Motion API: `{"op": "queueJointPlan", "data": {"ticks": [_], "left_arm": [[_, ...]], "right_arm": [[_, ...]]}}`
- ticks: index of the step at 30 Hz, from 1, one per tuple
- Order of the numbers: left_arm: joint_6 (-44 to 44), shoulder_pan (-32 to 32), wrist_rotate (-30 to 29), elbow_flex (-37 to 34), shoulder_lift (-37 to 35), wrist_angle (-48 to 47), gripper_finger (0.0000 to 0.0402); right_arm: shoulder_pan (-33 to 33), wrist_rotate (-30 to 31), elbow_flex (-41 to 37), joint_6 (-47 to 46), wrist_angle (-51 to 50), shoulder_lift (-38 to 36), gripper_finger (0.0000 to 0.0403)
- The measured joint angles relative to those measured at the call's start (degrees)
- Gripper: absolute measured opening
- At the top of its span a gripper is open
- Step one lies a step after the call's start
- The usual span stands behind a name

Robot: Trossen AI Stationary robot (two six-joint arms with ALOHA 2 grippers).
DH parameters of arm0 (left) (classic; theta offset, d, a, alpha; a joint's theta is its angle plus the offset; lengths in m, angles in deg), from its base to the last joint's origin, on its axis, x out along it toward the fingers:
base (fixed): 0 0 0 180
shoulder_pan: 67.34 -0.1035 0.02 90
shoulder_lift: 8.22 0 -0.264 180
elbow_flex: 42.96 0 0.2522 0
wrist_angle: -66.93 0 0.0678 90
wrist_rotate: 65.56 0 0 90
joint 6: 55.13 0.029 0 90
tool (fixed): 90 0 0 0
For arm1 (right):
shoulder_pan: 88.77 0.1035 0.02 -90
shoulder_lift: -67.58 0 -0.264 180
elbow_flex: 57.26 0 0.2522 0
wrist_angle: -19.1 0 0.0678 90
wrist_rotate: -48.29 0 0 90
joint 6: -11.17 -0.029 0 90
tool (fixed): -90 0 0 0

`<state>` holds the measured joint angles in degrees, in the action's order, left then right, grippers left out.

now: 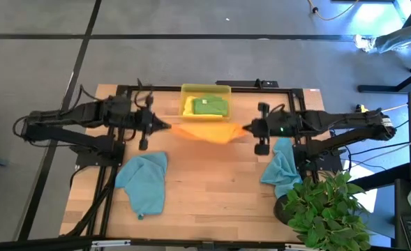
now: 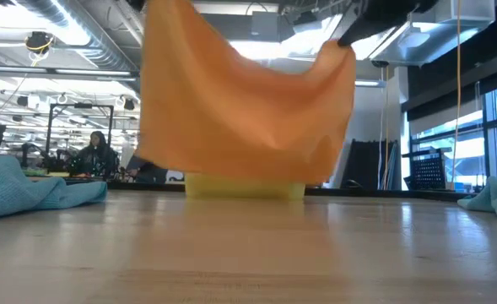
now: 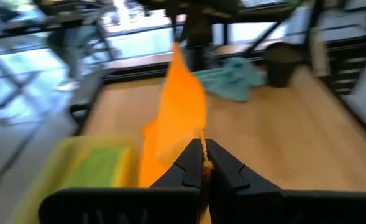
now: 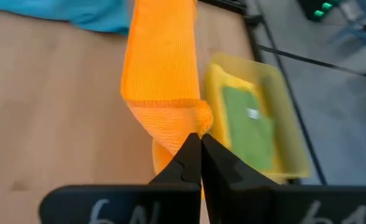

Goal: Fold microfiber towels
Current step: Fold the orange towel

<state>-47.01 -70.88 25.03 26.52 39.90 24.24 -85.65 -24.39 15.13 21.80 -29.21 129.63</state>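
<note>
Two tools are both clamped onto the same orange towel (image 1: 204,132), one at each end. The left tool (image 1: 165,126) pinches the corner on its side, the right tool (image 1: 246,128) pinches the opposite one, and the cloth hangs stretched between them above the bench (image 1: 212,195), sagging in the middle. In the low view its bottom edge hangs just about at bench level, in front of the yellow tray (image 2: 244,187).

That tray (image 1: 206,89) sits at the far edge of the bench, with the green towel (image 1: 211,107) lying folded on top of a yellow towel (image 1: 189,106) inside it. One teal towel (image 1: 144,183) lies crumpled on the bench near the left arm, the other teal towel (image 1: 280,169) is bunched up by the right arm, next to a potted plant (image 1: 327,209).
</note>
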Motion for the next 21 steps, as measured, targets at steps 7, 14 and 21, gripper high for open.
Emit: {"op": "queueJointPlan", "data": {"ticks": [7, 14, 21], "left_arm": [[-6.54, 16.6, -7.99, -0.02, 3.35, 0.89, 0.0], [-7.74, 28.84, -9.52, -0.04, 8.39, 9.23, 0.0], [-6.11, 33.23, -22.9, 2.32, 7.89, 6.81, 0.0]], "right_arm": [[9.71, 0.52, 0.0, -4.97, -0.54, 0.0, 0.0], [17.83, 0.58, 0.0, -8.55, 1.42, -1.17, 0.0], [21.73, 4.96, 0.01, -9.72, 5.88, -5.76, 0.0]]}}
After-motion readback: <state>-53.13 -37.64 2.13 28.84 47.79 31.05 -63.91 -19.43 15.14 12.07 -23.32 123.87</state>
